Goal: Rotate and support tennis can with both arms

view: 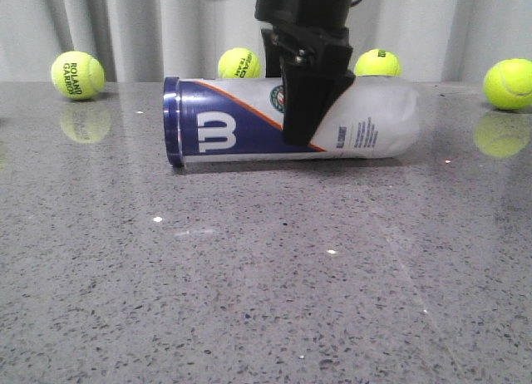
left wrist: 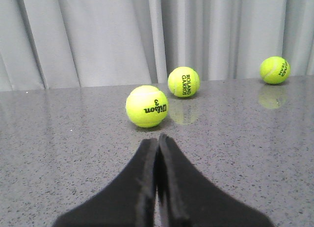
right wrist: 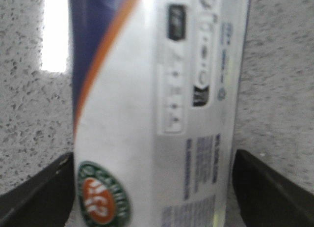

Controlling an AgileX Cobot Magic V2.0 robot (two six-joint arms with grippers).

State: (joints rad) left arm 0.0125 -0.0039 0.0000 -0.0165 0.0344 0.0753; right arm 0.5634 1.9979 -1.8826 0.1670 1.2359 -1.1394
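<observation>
White and navy tube: the tennis can (view: 291,118) is laid on its side on the grey speckled table (view: 266,276), navy end band toward the left side, pale rounded end toward the right.
Can markings: a white W logo is read on the navy field, an orange stripe is seen along its edge, and a round green and orange emblem shows in the right wrist view (right wrist: 100,197); the blue small print is too blurred to be read.
Right gripper (view: 309,110): it is lowered over the middle of the can, one dark finger shown in front of the label; in the right wrist view its fingers (right wrist: 39,192) are spread to either side of the tube, just beside it, and contact cannot be confirmed.
Reason for the hold, judged: the middle is straddled so the can can be gripped near its balance point and turned without rolling away.
Left gripper (left wrist: 158,187): its fingers are pressed together with nothing between them, aimed at open table away from the can, so support from that side is judged not yet given.
Tennis balls: one with unclear print and one marked "ROLAND GARROS" (left wrist: 183,81) lie ahead of the left gripper; a third (left wrist: 274,70) lies further off, near the grey curtain (left wrist: 98,35).
</observation>
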